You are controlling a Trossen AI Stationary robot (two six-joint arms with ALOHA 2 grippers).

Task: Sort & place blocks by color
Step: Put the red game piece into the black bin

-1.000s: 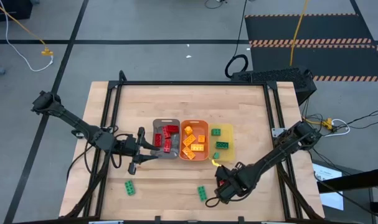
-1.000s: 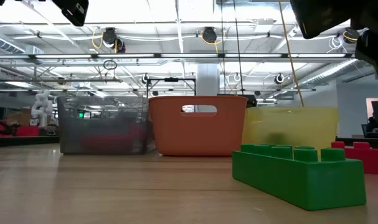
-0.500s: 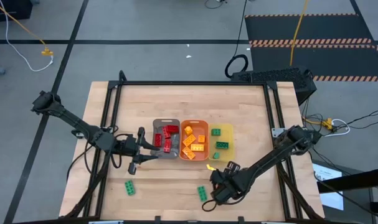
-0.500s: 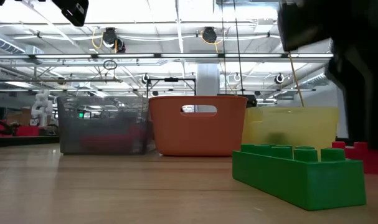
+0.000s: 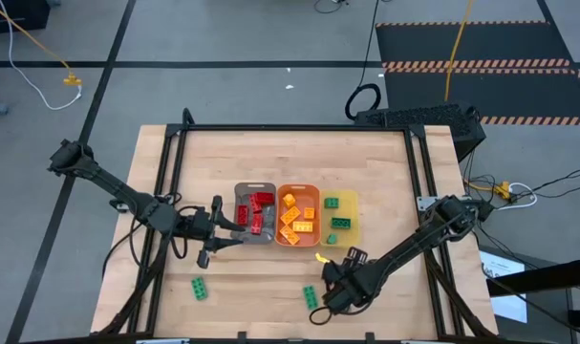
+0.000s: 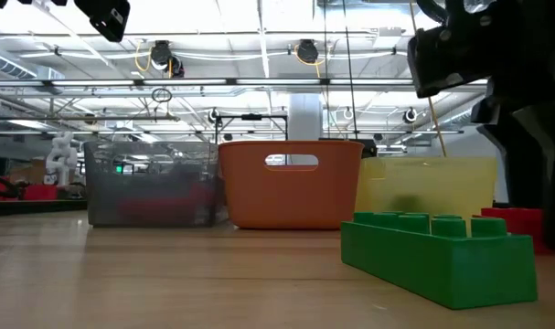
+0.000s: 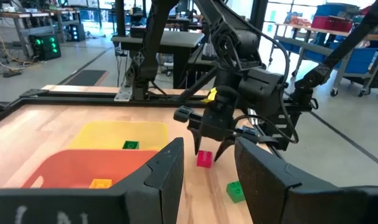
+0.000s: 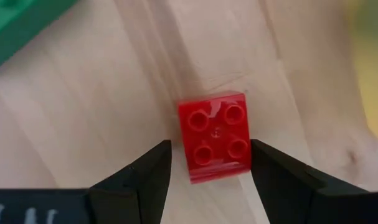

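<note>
A red block [image 8: 215,137] lies studs up on the table, and my right gripper [image 8: 210,149] points down over it, open, one finger on each side with small gaps. In the high view that gripper [image 5: 331,290] is near the table's front edge, beside a green block [image 5: 311,296]. Another green block [image 5: 200,288] lies at the front left. Red blocks fill the grey tray [image 5: 242,194], orange ones the orange tray [image 5: 297,187], green ones the yellow tray [image 5: 351,229]. My left gripper [image 5: 216,229] hovers level and open by the grey tray's near left corner.
The three trays stand side by side mid-table. In the low view the green block [image 6: 437,256] sits in front, with the red block [image 6: 510,222] just behind it beneath the right arm. A black frame [image 5: 290,128] borders the table. Bare wood lies on the far half.
My right gripper has come down over the red block, shifted a little toward the table's left edge, and rolled about its own axis so its fingers now flank the block. Its opening looks unchanged. The blocks have not moved.
</note>
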